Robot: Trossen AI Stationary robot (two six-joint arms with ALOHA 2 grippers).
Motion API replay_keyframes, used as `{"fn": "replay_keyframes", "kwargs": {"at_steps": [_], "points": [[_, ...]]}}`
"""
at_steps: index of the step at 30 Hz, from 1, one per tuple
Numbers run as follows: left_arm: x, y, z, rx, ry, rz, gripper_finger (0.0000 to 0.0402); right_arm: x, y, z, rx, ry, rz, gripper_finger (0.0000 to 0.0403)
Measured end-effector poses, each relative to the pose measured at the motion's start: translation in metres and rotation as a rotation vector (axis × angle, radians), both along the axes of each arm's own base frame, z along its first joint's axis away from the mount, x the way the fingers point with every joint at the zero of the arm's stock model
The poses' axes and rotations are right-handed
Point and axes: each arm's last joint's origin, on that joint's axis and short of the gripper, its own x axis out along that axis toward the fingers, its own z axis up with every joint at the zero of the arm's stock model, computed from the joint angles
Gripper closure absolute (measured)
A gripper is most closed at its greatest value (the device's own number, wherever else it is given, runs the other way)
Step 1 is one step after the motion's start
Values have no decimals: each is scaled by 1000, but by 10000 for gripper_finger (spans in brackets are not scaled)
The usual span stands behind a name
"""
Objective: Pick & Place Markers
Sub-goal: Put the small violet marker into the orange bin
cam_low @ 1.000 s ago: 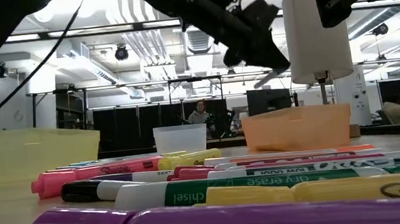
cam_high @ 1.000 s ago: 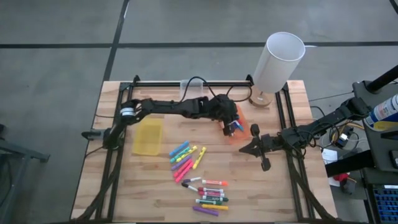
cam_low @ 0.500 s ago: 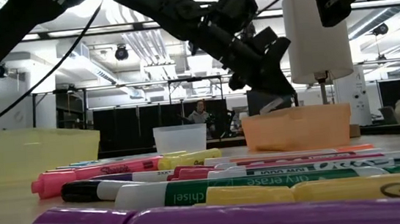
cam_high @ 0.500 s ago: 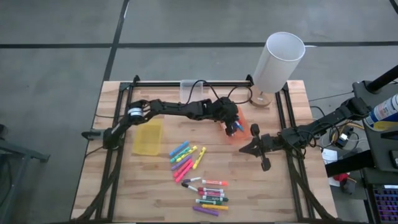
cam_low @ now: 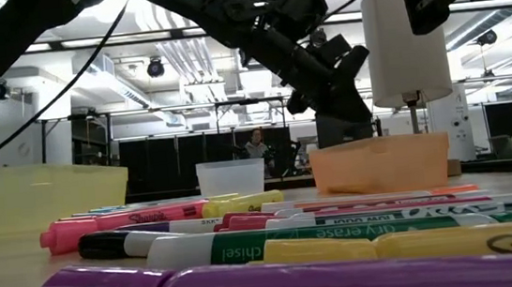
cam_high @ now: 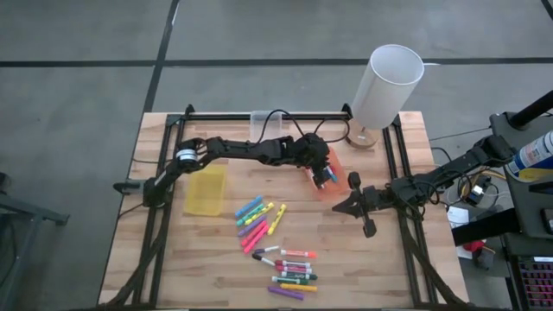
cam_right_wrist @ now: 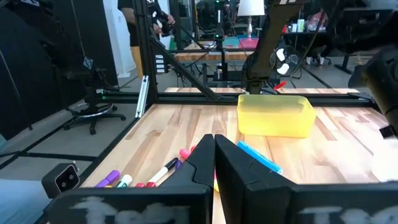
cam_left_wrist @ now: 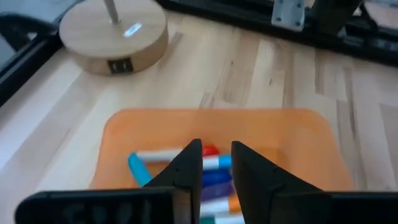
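Observation:
My left gripper (cam_left_wrist: 216,148) hangs open over the orange bin (cam_left_wrist: 217,115), fingers slanting down, with nothing between them. Inside the bin lie several markers (cam_left_wrist: 155,155), white-barrelled with coloured caps, and a blue one (cam_left_wrist: 138,167). In the high view the left gripper (cam_high: 327,177) covers much of the orange bin (cam_high: 339,192). More markers lie flat on the table in two loose groups (cam_high: 259,220) (cam_high: 289,269). My right gripper (cam_high: 337,207) waits shut, just right of the orange bin, above the table.
A yellow bin (cam_high: 206,190) stands left of the markers and a clear bin (cam_high: 262,121) at the far edge. A white lamp (cam_high: 384,86) on a round wooden base (cam_left_wrist: 115,28) stands at the far right, close behind the orange bin. Black frame rails run along the table's sides.
My left gripper has sunk toward the orange bin and tipped further down. Half a second ago a slim white marker showed at its fingertips just above the bin's rim. That marker is no longer there, so the gripper has let it go.

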Motion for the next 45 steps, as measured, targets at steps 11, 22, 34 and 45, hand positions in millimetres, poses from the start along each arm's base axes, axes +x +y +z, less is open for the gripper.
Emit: {"fn": "replay_keyframes", "kwargs": {"at_steps": [11,22,34,45], "points": [[-43,-32,14,-188,364,72,321,0,0,-1,-12,11,1,394],[-64,-116,6,-235,600,12,321,0,0,-2,-9,15,0,394],[-91,-212,-12,-182,703,-142,321,0,0,-2,-6,16,0,394],[-112,-252,-27,-201,746,-135,321,0,0,-2,2,17,0,394]]}}
